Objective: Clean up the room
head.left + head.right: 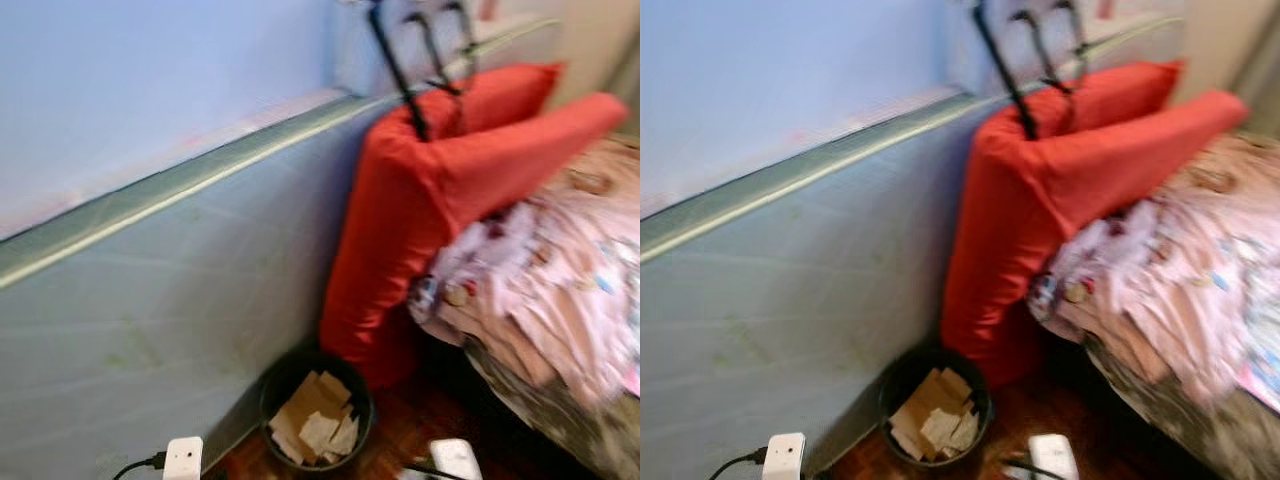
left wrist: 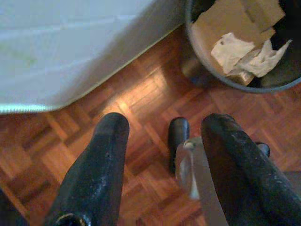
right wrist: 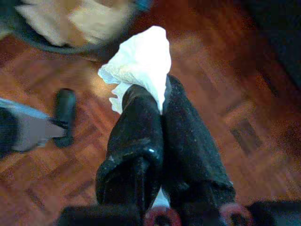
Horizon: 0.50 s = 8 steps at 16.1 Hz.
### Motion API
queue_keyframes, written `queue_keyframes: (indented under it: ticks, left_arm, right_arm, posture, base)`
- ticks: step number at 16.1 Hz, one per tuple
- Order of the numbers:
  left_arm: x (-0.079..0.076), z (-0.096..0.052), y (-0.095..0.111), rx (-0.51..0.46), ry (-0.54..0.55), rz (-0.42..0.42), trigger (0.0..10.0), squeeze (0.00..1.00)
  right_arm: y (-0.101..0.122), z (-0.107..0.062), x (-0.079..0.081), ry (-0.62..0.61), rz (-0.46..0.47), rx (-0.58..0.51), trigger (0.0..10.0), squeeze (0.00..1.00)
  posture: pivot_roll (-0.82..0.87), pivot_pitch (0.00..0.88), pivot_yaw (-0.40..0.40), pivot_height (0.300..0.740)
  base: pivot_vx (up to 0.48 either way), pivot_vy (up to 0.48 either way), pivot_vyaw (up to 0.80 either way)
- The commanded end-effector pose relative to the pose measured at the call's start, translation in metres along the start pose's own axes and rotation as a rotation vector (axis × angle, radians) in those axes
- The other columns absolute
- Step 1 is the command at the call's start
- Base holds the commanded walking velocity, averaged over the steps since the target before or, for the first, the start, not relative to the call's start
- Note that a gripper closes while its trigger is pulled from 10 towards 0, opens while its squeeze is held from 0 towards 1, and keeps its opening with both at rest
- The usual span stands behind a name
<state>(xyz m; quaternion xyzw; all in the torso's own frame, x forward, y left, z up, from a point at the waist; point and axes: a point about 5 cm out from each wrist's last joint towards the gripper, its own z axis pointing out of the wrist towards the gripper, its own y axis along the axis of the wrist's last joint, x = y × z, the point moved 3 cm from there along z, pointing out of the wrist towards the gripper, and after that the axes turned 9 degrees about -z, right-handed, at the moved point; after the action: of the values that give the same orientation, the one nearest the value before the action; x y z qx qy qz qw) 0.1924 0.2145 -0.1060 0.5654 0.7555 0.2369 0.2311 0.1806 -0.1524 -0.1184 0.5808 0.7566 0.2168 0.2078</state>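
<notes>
right hand pinches a white crumpled tissue above parquet floor near the black bin; left hand is spread.

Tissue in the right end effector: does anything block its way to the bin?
Nothing visible does. The right end effector holds the tissue above bare wood floor, and the open-topped bin sits just beyond.

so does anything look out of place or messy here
Yes. The pink bedding lies rumpled, spilling over the bed's edge beside the red cushions. The right pincer grips a crumpled white tissue, near the bin.
</notes>
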Motion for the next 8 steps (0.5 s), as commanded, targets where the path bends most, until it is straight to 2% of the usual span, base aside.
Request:
queue_keyframes:
  ticks: [1, 4, 7, 8]
  left_arm:
    - [0.003, -0.001, -0.007, 0.031, 0.012, 0.008, 10.0, 0.00]
    - [0.004, -0.001, -0.007, 0.031, 0.014, 0.006, 10.0, 0.00]
    - [0.003, -0.001, -0.007, 0.031, 0.013, 0.003, 10.0, 0.00]
    - [0.003, -0.001, -0.007, 0.031, 0.013, 0.002, 10.0, 0.00]
  right_arm:
    - [0.000, 0.001, 0.012, 0.009, -0.011, 0.010, 10.0, 0.00]
    - [0.003, 0.002, 0.024, 0.022, -0.016, 0.007, 10.0, 0.00]
    - [0.007, 0.003, 0.020, 0.014, -0.019, 0.003, 10.0, 0.00]
    - [0.006, 0.003, 0.016, 0.004, -0.016, 0.004, 10.0, 0.00]
  posture:
    - [0.05, 0.000, -0.007, 0.740]
    - [0.05, 0.000, -0.009, 0.740]
    - [0.05, 0.000, -0.009, 0.740]
    - [0.05, 0.000, -0.011, 0.740]
  base:
    - [0.000, 0.000, 0.80]
    - [0.000, 0.000, 0.80]
    - [0.000, 0.000, 0.80]
    - [0.000, 0.000, 0.00]
